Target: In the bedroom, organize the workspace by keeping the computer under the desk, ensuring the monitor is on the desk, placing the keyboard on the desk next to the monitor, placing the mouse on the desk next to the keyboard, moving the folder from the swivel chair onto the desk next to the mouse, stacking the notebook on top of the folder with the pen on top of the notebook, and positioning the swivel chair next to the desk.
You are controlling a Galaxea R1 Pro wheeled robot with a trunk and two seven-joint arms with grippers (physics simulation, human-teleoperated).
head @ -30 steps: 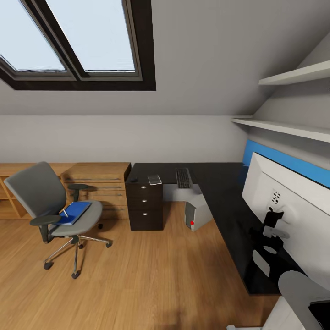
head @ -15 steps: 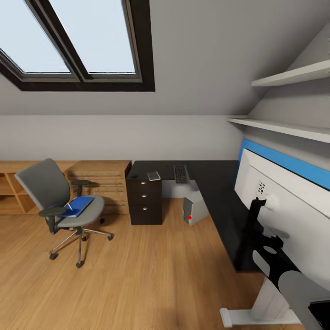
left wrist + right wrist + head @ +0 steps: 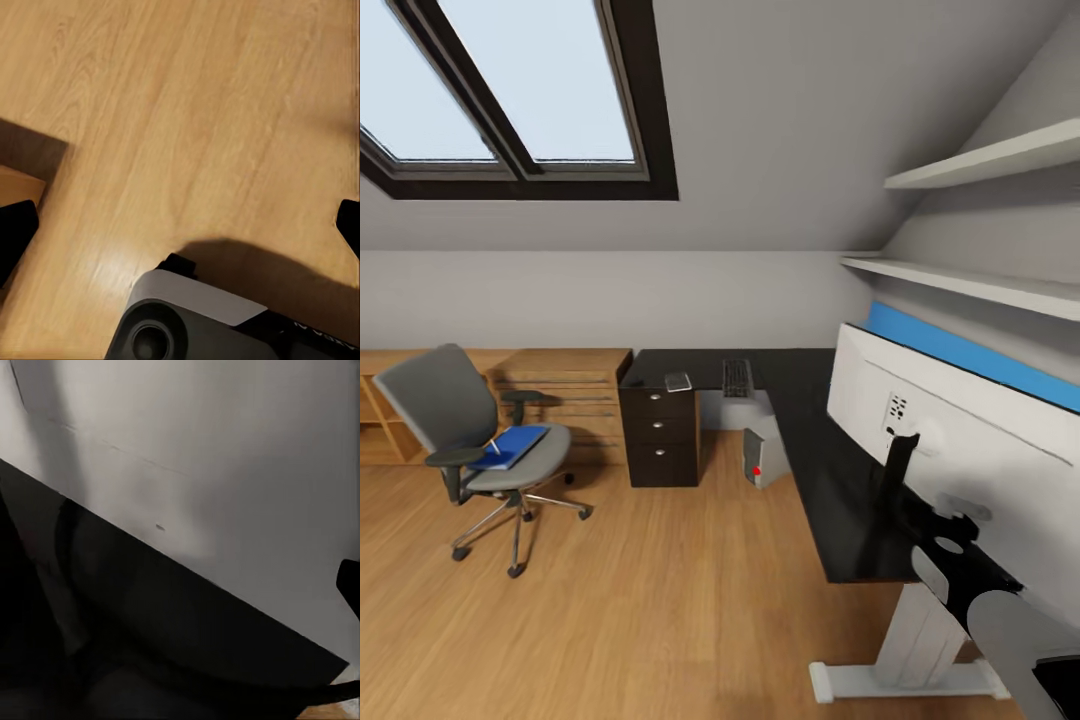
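Observation:
The swivel chair [image 3: 455, 420] stands on the wood floor at the left, apart from the desk [image 3: 810, 455]. On its seat lies the blue folder [image 3: 512, 447] with the thin pen [image 3: 494, 446] on top. The glossy black desk carries the keyboard [image 3: 737, 377], the light-grey notebook [image 3: 678, 381] and the monitor [image 3: 960, 440], whose white back faces me. The computer [image 3: 764, 458] stands under the desk. The mouse is too small to make out. My left gripper [image 3: 180, 229] hangs open over bare floor. My right gripper [image 3: 180, 585] is open beside the monitor's back, above the desk top.
A black drawer unit [image 3: 660, 435] closes the desk's left end, with low light-wood shelving [image 3: 560, 395] beside it. Two white wall shelves [image 3: 960, 280] hang over the desk. A skylight [image 3: 510, 100] sits in the sloped wall. The desk's white foot [image 3: 900, 680] lies near my right arm [image 3: 1010, 640].
The whole head view has shifted: the camera has drawn back and turned, so more of the monitor and the desk's white foot show. Chair, folder and desk items have not moved.

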